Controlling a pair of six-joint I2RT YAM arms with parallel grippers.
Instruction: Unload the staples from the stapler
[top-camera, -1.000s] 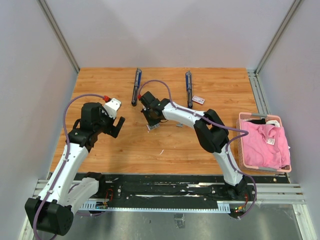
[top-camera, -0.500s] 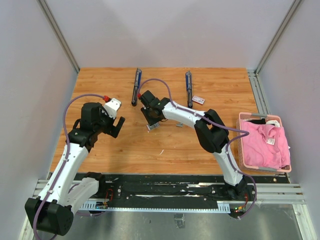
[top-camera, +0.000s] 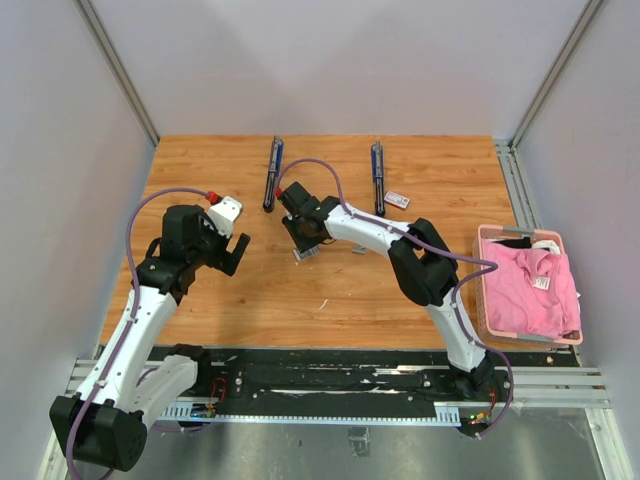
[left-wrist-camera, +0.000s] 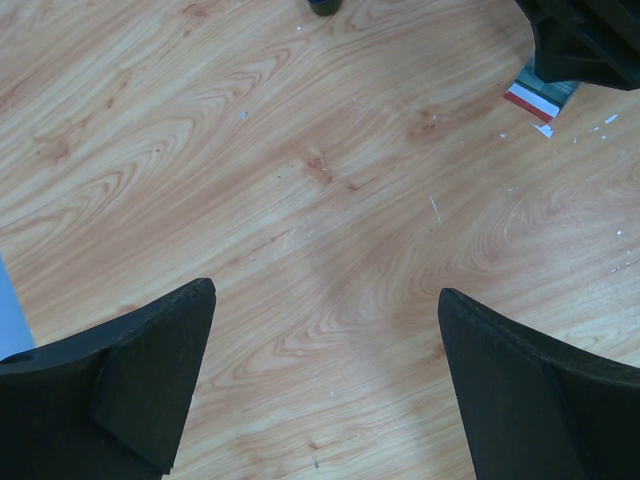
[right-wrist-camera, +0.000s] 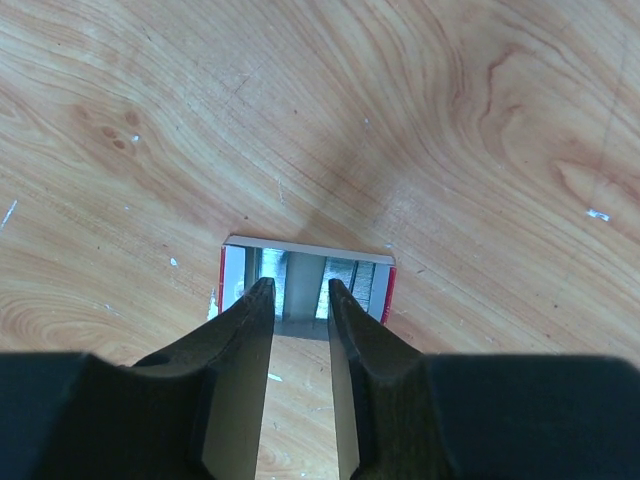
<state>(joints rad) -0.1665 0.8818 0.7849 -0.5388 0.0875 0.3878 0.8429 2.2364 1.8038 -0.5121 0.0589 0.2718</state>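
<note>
Staples (right-wrist-camera: 352, 284): silvery strips seen inside the red-edged box (right-wrist-camera: 300, 247) | right gripper (right-wrist-camera: 300, 283): fingers narrowly parted over the box, grip not determinable | left gripper (left-wrist-camera: 325, 292): spread wide, nothing held, well left of the box.

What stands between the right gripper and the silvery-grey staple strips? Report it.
Nothing visible. The right gripper, its fingers narrowly apart, hangs directly over the silvery-grey staple strips lying in the small open white box with red sides. Whether the fingers touch a strip cannot be told.
</note>
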